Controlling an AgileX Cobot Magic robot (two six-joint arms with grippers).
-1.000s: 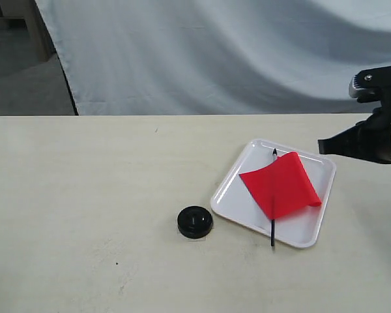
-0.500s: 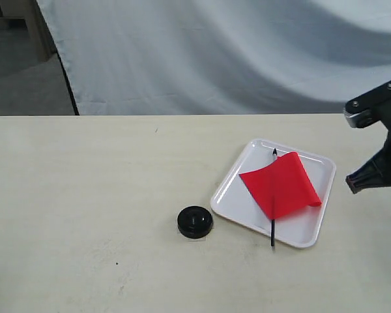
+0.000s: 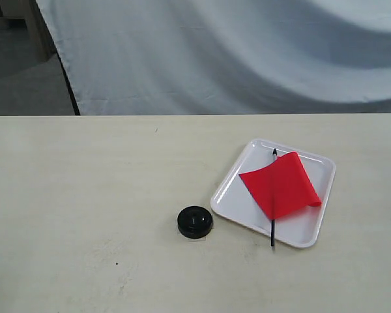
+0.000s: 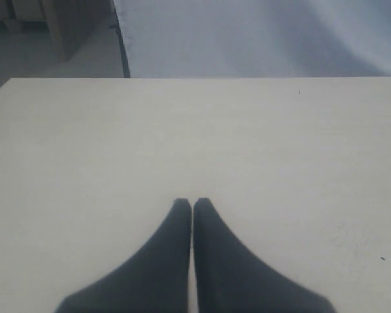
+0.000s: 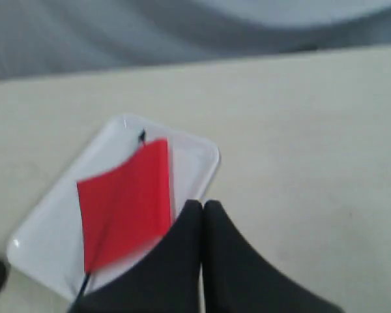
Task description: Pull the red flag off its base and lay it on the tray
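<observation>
The red flag (image 3: 281, 185) lies flat on the white tray (image 3: 315, 222), its black stick running from the pointed tip at the far rim to past the near rim. The black round base (image 3: 195, 222) stands alone on the table just left of the tray. Neither arm shows in the exterior view. In the right wrist view my right gripper (image 5: 202, 204) is shut with nothing in it, beside the red flag (image 5: 126, 199) on the tray (image 5: 194, 164). My left gripper (image 4: 191, 201) is shut over bare table, holding nothing.
A pale wooden table (image 3: 85, 195) carries everything. A white cloth backdrop (image 3: 234, 52) hangs behind its far edge. A dark gap and a wooden furniture leg (image 3: 39, 26) show at the far left.
The right arm has drawn back out of the exterior view to the right. The flag, tray and base have not moved.
</observation>
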